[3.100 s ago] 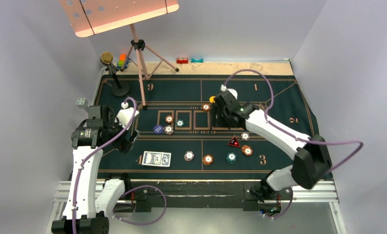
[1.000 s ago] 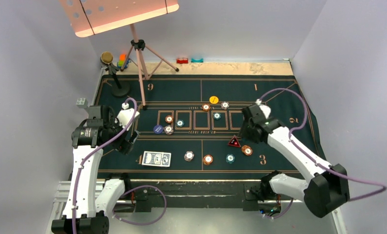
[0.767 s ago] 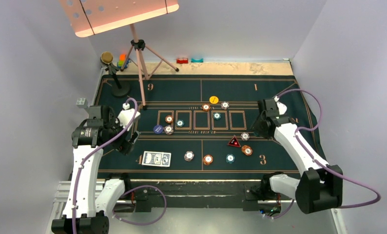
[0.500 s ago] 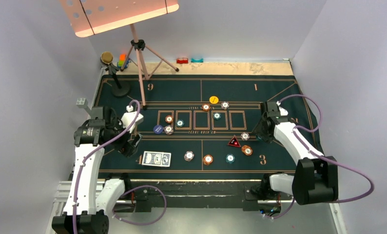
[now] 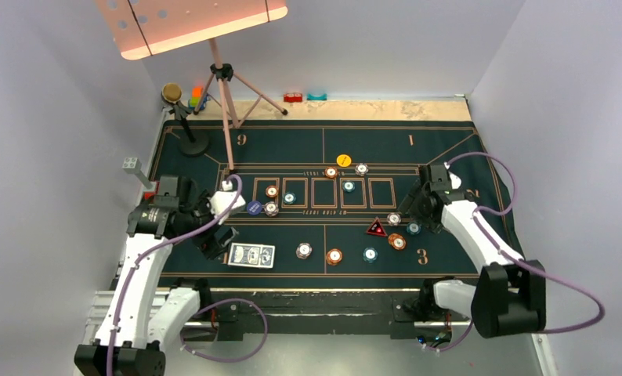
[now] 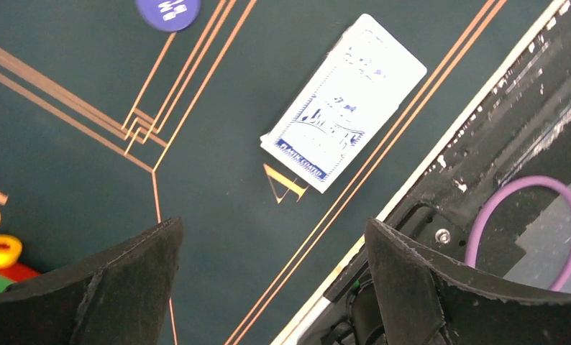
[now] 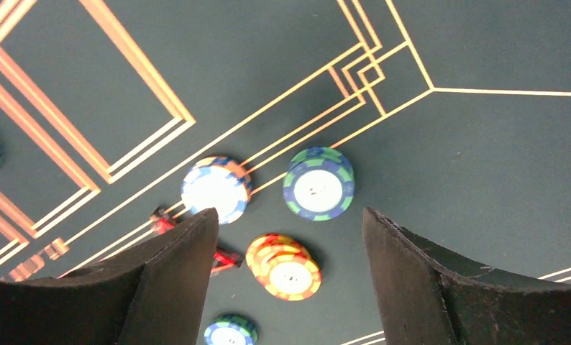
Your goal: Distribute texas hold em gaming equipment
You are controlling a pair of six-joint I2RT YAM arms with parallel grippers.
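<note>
While both pincers hang spread, no item is gripped.
Left pincer [image 6: 272, 226]: playing cards [image 6: 344, 100] just ahead. Right pincer [image 7: 290, 215]: blue-green chip [image 7: 318, 183] just ahead, white chip [image 7: 214, 188] beside it.

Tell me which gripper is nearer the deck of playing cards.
Left. The left gripper hovers just off the left end of the deck, jaws open. The right gripper is far across the mat, over the chips by the red marker.
</note>
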